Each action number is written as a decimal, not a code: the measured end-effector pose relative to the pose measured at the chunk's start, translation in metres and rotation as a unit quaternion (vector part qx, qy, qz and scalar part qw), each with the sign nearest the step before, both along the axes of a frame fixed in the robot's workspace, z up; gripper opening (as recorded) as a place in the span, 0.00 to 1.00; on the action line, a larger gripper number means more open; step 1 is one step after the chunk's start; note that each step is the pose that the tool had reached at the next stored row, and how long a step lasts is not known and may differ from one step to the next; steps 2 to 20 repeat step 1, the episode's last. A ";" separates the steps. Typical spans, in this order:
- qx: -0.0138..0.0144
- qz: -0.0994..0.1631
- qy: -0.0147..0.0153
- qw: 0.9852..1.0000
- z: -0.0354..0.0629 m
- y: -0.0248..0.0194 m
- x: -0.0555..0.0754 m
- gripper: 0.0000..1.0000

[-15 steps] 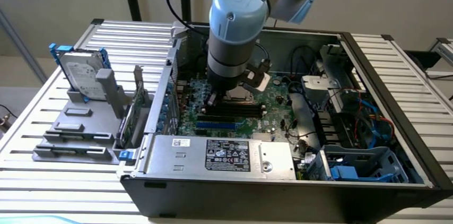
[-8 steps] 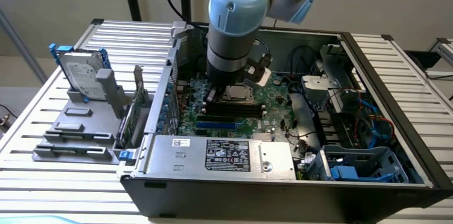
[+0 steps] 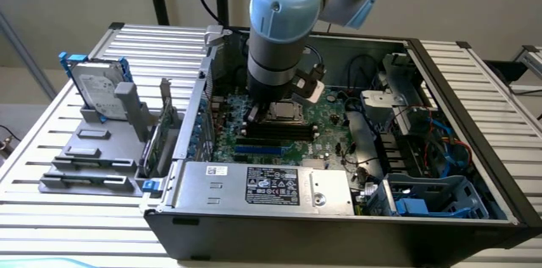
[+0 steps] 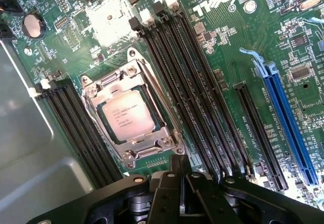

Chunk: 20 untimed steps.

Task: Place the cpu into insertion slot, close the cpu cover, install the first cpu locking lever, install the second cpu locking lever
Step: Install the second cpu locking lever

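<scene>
- Since the cpu [image 4: 129, 116] is already seated in the insertion slot [image 4: 107, 133] with the cpu cover [image 4: 132, 145] shut over it, a lever could be missed or the board scraped if the tip drifts
- The gripper [image 4: 178, 176] is kept closed on nothing, its tip just beside the cover's corner
- The arm [image 3: 280, 33] is held upright over the board [image 4: 238, 51]

Cpu [image 4: 130, 117]: flat square chip, pale silver top w/ small print, lies flat in the insertion slot [image 4: 104, 124], a square socket on green board between banks of long black memory slots. Cpu cover [image 4: 132, 144], thin silver metal frame w/ cut-out centre, lies closed flat around the chip. In exterior view the socket area [image 3: 282, 112] sits under the arm.
</scene>
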<state>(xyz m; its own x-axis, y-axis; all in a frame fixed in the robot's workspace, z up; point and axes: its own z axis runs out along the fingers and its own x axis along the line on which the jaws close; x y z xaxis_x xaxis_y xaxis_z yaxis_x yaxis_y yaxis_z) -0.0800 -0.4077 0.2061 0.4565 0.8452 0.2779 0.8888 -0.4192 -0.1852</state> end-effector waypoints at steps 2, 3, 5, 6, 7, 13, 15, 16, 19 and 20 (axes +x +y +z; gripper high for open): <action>0.000 0.000 0.000 1.000 0.0000 0.0000 0.000 0.11; 0.000 0.000 0.000 1.000 0.0000 0.0000 0.000 0.11; 0.000 0.000 0.000 1.000 0.0000 0.0000 0.000 0.11; 0.000 0.000 0.000 1.000 0.0000 0.0000 0.000 0.11; 0.000 0.000 0.000 1.000 0.0000 0.0000 0.000 0.11; 0.000 0.000 0.000 1.000 0.0000 0.0000 0.000 0.11; 0.000 0.000 0.000 1.000 0.0000 0.0000 0.000 0.11; 0.000 0.000 0.000 1.000 0.0000 0.0000 0.000 0.11; 0.000 0.000 0.000 1.000 0.0000 0.0000 0.000 0.11; 0.000 0.000 0.000 1.000 0.0000 0.0000 0.000 0.11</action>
